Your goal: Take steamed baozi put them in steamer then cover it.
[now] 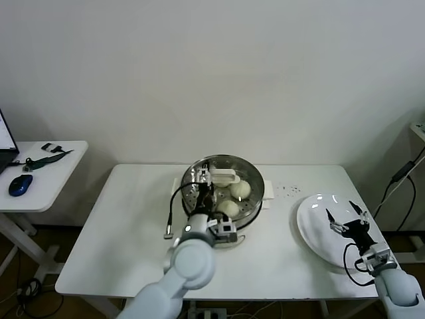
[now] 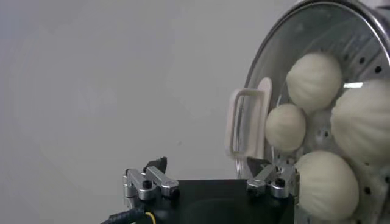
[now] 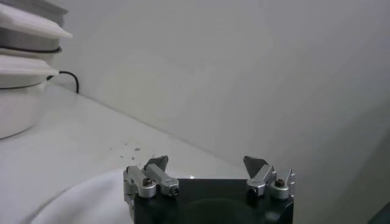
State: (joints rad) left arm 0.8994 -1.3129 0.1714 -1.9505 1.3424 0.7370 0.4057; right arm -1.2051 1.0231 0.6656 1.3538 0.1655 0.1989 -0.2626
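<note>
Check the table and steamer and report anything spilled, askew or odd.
Small dark specks lie scattered on the table between the steamer and the white plate, like spilled crumbs. The cover sits on the rim of the steamer, over the baozi.

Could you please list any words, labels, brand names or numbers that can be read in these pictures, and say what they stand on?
None: no readable text on the steamer, the cover, the white plate or the table.
The dark specks on the table are not lettering.
</note>
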